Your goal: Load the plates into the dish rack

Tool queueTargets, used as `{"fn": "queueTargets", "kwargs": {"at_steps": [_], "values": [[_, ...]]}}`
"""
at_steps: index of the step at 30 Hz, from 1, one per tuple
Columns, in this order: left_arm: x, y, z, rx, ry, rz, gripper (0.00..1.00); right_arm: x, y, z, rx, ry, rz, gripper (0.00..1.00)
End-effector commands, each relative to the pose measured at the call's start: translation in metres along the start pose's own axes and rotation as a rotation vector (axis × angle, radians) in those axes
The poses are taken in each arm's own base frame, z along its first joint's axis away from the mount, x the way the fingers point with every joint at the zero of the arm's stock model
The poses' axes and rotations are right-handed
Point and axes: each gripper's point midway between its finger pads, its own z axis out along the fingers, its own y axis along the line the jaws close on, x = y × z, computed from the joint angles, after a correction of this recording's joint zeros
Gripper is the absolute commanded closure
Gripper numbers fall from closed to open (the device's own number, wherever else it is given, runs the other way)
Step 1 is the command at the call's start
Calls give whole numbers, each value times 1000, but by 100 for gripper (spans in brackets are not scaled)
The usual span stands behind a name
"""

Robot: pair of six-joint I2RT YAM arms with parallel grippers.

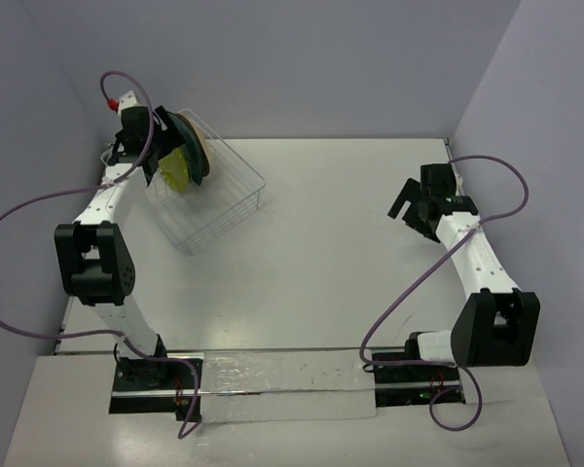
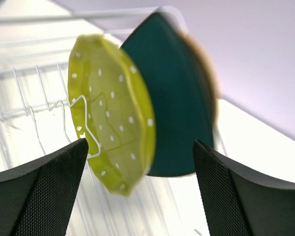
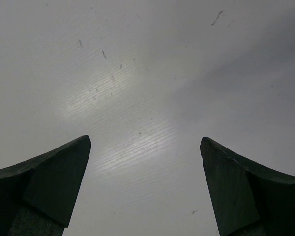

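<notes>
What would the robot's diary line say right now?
left fingers open, empty | yellow-green plate, teal plate upright in dish rack | right fingers open above table

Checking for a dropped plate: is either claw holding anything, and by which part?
Nothing is held. The left claw is open, facing the yellow-green plate; the right claw is open above the table.

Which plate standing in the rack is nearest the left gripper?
The yellow-green plate with white dots; it stands in front of the dark teal plate, directly before the left gripper.
</notes>
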Motion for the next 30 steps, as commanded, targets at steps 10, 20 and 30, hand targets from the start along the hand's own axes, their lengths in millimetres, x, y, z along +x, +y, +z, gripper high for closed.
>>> {"fn": "queueTargets", "kwargs": {"at_steps": [10, 20, 30], "values": [[-73, 0, -146, -53, -138, -111, 5, -20, 10, -32, -110, -162, 29, 0], [-16, 70, -228, -182, -197, -317, 1, -1, 5, -43, -197, -245, 74, 0], [11, 83, -238, -206, -144, -345, 1, 4, -1, -54, -245, -332, 94, 0]]}}
